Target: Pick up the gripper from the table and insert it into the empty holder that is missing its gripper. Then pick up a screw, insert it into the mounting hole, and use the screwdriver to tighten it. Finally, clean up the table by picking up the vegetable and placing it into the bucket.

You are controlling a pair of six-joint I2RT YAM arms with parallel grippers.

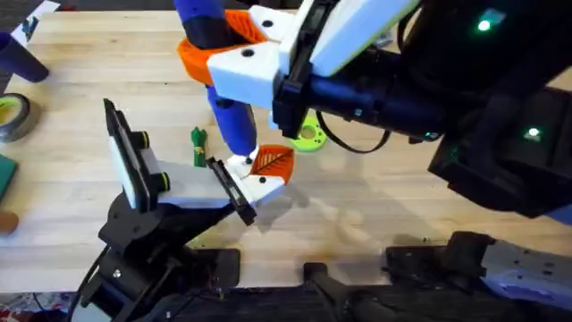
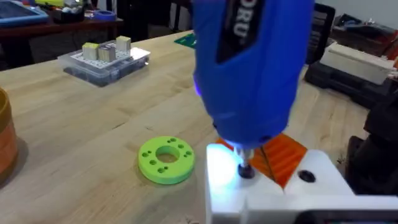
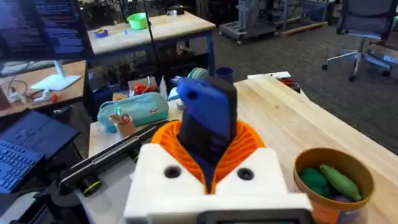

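The overhead view gives the whole layout: the right gripper [image 1: 246,67], white with orange ribbed pads, is clamped on the blue screwdriver [image 1: 228,107] and holds it upright, its tip down on the white gripper part [image 1: 259,179] with its orange ribbed pad, which sits at the end of the left arm. The green ring [image 1: 310,137] lies on the wooden table [image 1: 375,206] just beside the screwdriver, and a small green piece [image 1: 197,137] lies near it on the opposite side. The left wrist view adds the close detail: the screwdriver [image 2: 255,68] has a lit nose and its bit [image 2: 246,169] meets the white part [image 2: 273,193] right at a mounting hole, with the green ring [image 2: 166,160], pierced by small holes, just beside it; whether the left gripper's jaws are open or closed cannot be told. The right wrist view shows the screwdriver [image 3: 208,121] gripped between the orange pads [image 3: 245,143], and near it a bucket [image 3: 333,180] holding green vegetables [image 3: 336,177].
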